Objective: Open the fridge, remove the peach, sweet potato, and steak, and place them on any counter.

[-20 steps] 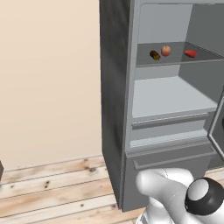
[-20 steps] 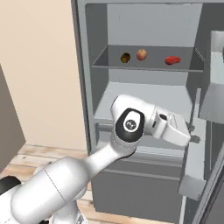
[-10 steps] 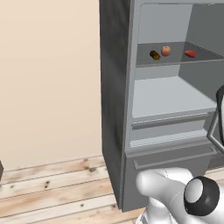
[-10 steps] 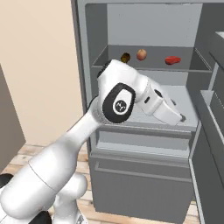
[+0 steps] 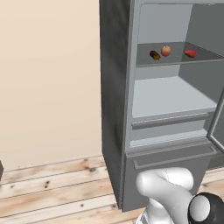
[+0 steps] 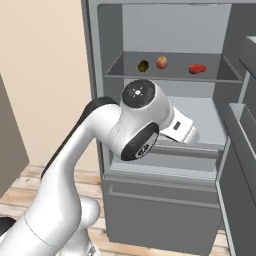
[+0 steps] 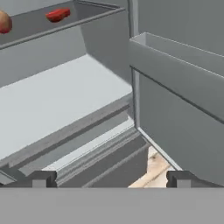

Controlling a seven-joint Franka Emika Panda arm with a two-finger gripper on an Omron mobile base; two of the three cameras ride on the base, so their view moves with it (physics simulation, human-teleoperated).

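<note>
Peach above open claw.

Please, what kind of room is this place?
Probably a kitchen, rendered: a tall open fridge with a peach, a sweet potato and a steak on its shelf, above a wooden plank floor.

In the hand view the peach is cut by the left edge. The fridge is cut at the top, and its door by the right edge. The sweet potato is too small for detail.
</note>
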